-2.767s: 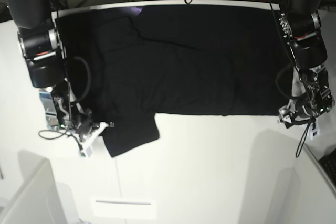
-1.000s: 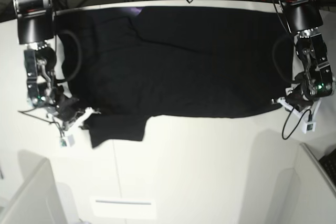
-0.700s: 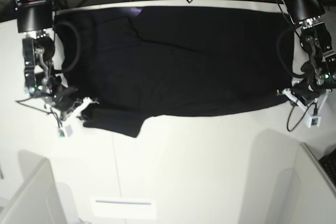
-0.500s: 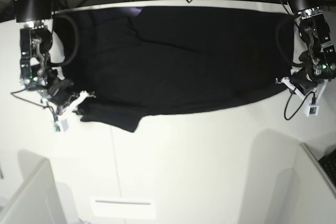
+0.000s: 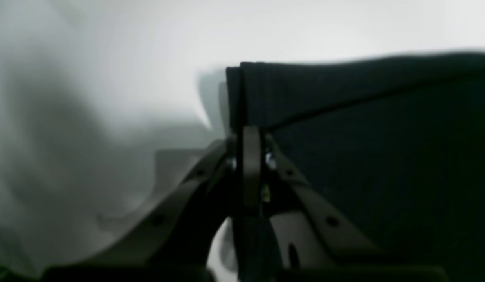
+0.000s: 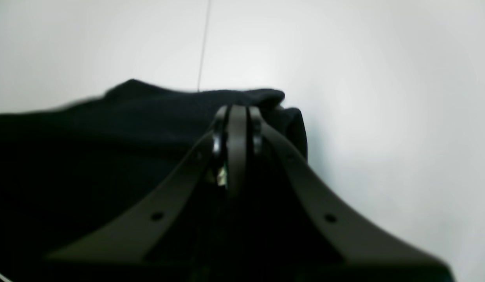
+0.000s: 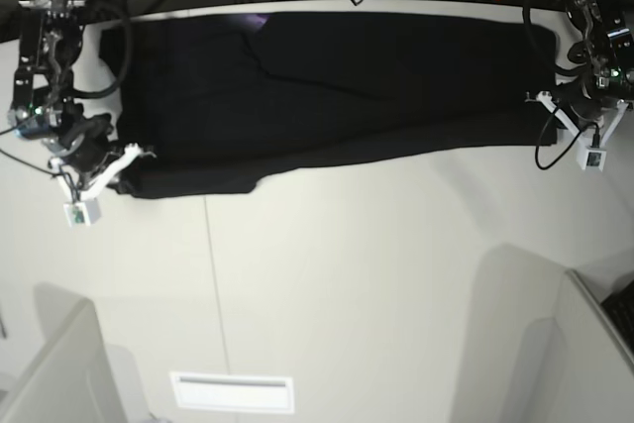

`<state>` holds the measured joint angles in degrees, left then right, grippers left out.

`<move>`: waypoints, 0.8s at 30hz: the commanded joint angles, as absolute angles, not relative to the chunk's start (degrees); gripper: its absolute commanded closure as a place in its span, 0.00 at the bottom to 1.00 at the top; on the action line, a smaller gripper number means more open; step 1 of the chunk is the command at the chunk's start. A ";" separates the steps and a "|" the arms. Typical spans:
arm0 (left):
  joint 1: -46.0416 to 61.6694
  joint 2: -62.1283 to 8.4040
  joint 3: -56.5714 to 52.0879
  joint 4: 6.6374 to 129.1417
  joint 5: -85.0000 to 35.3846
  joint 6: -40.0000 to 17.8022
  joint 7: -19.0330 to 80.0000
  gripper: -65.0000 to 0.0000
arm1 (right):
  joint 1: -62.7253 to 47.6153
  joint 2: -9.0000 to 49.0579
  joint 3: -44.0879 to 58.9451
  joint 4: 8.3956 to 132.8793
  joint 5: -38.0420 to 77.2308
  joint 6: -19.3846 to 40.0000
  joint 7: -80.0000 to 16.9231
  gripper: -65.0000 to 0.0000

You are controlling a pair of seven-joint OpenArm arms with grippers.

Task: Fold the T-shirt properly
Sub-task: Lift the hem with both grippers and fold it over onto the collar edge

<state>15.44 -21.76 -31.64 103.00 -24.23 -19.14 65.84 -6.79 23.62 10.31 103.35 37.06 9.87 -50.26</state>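
- The step in hand reads as a lengthwise fold: the shirt (image 7: 327, 86), one in number, lies as a long black band along the far edge of the surface (image 7: 376, 294), and its near edge is held at both ends.
- The right tool (image 7: 117, 163), by the surface's left edge in the base view, is pressed together on the shirt's near corner at that end; its wrist view shows the two fingers (image 6: 236, 133) meeting with black cloth (image 6: 109, 156) bunched around them.
- The left tool (image 7: 555, 111), by the surface's right edge in that view, is likewise pinching the shirt's corner; its wrist view shows the fingers (image 5: 250, 156) closed on a stacked hem edge of cloth (image 5: 363, 137).
- The held edge sits well back from the near side, so the fold looks partly carried toward the far edge, not yet laid down.
- The next move likely calls for both tools to travel together at the same height toward the far edge, keeping the cloth taut between them so the band lands without wrinkles, then to let go.
- An uneven pace could skew the fold line.
- Count: one shirt, two arms, two tools, one surface.
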 commanded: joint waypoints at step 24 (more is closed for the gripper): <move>25.36 -22.73 -35.38 110.90 -24.48 -19.30 64.92 1.00 | -25.19 20.53 17.89 113.63 37.76 10.07 -51.82 1.00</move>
<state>25.12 -21.76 -34.81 110.00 -24.67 -19.53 65.41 -25.47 19.99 17.39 112.53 37.15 10.02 -52.88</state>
